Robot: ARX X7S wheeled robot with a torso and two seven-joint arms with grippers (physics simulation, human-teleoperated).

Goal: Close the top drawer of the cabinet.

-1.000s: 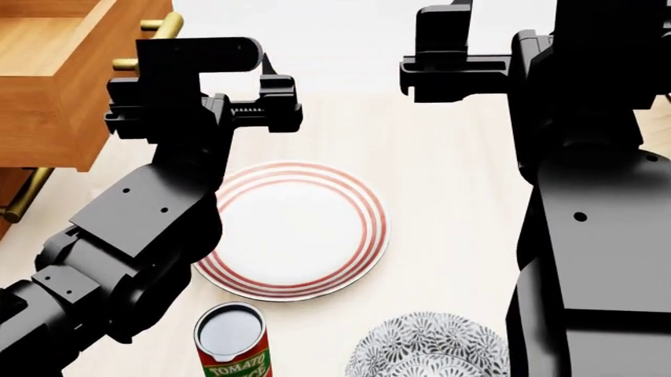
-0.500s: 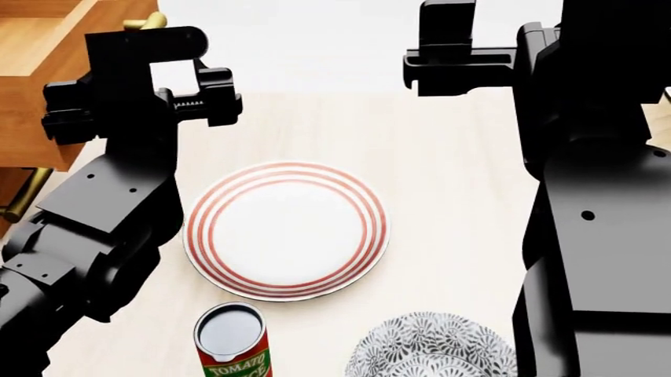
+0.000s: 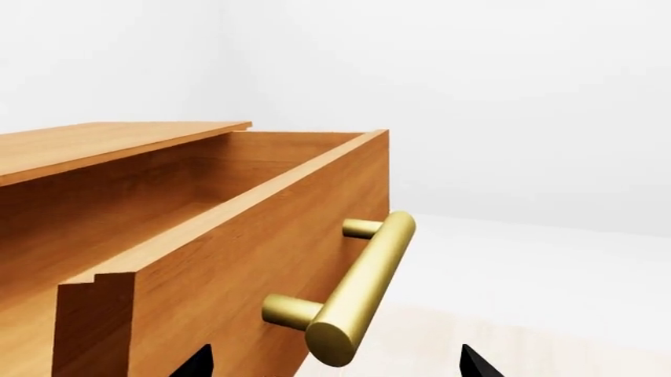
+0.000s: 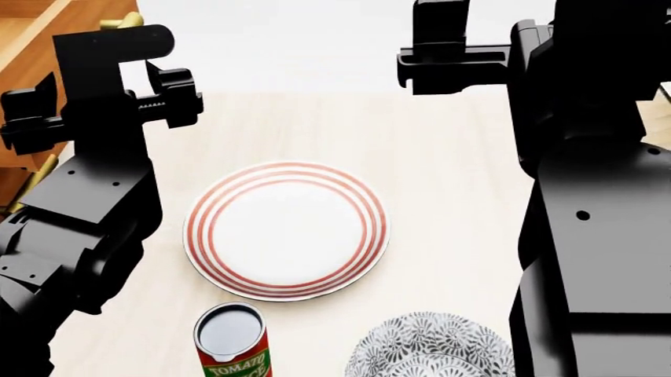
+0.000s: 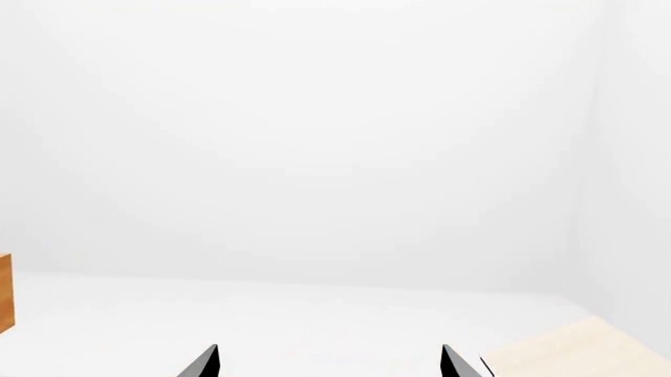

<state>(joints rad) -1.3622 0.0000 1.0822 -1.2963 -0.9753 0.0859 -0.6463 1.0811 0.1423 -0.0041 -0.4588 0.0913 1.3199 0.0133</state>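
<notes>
At far left of the head view, top drawer (image 3: 220, 236) stands pulled out of the cabinet (image 3: 105, 145), interior exposed; brass handle (image 3: 362, 287) juts from its front; my left gripper (image 3: 333, 365) faces that handle, fingertips spread wide, holding nothing, not touching; my right gripper (image 5: 327, 361) raised, parted, empty, pointing at blank wall; on the table (image 4: 451, 181): striped plate (image 4: 285, 230), tomato can (image 4: 232, 340), patterned bowl (image 4: 430, 345).
</notes>
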